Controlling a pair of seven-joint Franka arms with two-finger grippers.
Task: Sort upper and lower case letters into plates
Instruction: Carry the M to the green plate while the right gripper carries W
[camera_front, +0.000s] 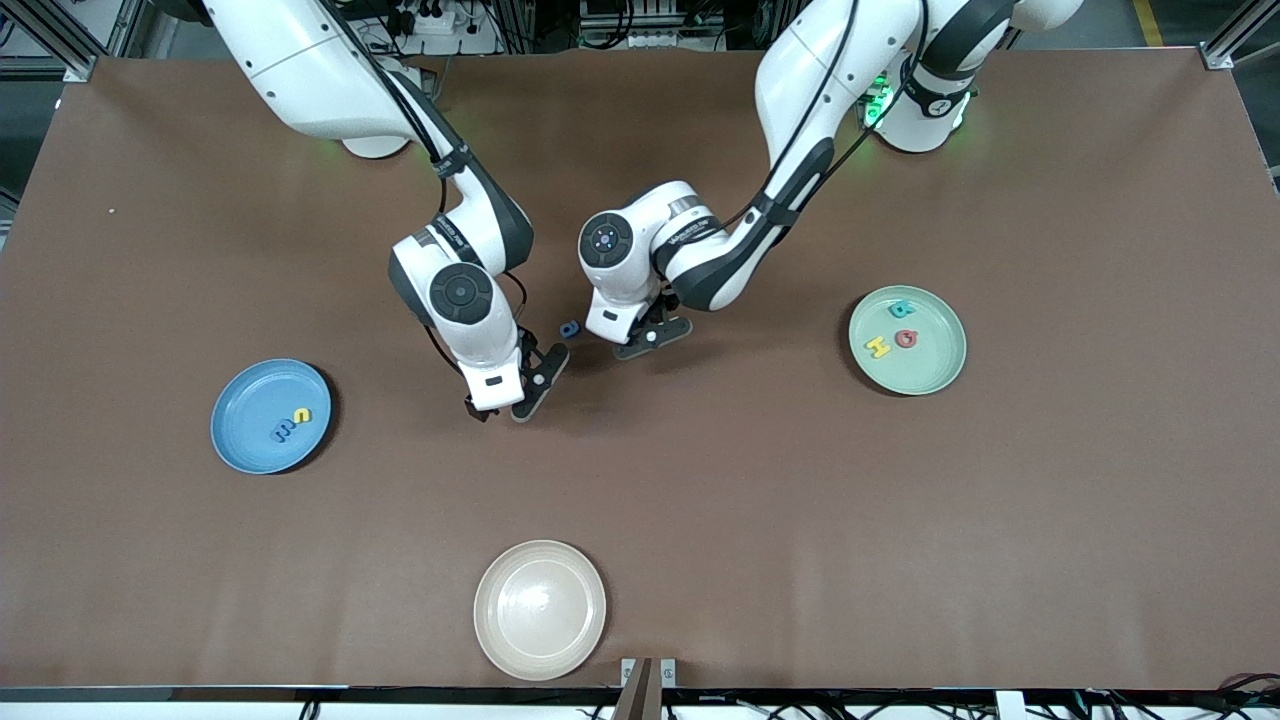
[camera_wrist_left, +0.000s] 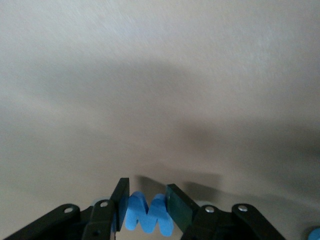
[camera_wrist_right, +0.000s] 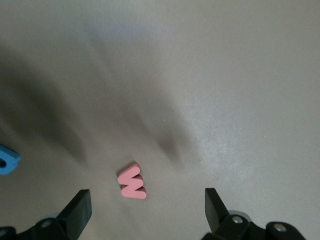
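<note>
The left gripper (camera_wrist_left: 147, 202) is clamped on a blue zigzag letter (camera_wrist_left: 148, 214), M or W, near the middle of the table (camera_front: 700, 520), low over the brown surface, and only the letter's outer edges sit between the pads. That thin hold is the first risk: on the carry to a plate, a quick swing could let the piece twist or slip out and fall on the table. The right gripper (camera_wrist_right: 147, 205) hangs with its fingers wide apart over a pink zigzag letter (camera_wrist_right: 132, 183) that lies flat on the table, closer to one finger than the other, so a descent without recentring could nudge it aside instead of straddling it. The two hands work close together near the table's centre, with a small dark blue letter (camera_front: 569, 328) lying between them; either arm, lifting or turning, could brush the other or knock that piece away. Sorting itself can go wrong too: an M or W reads much alike in either case, so the wrong plate is easily chosen. The blue plate (camera_front: 240, 440), toward the right arm's end, holds a yellow and a blue letter; the mint green plate (camera_front: 935, 375), toward the left arm's end, holds a teal, a yellow and a red one. The cream plate (camera_front: 540, 610) at the near edge is empty and could invite a stray drop.
</note>
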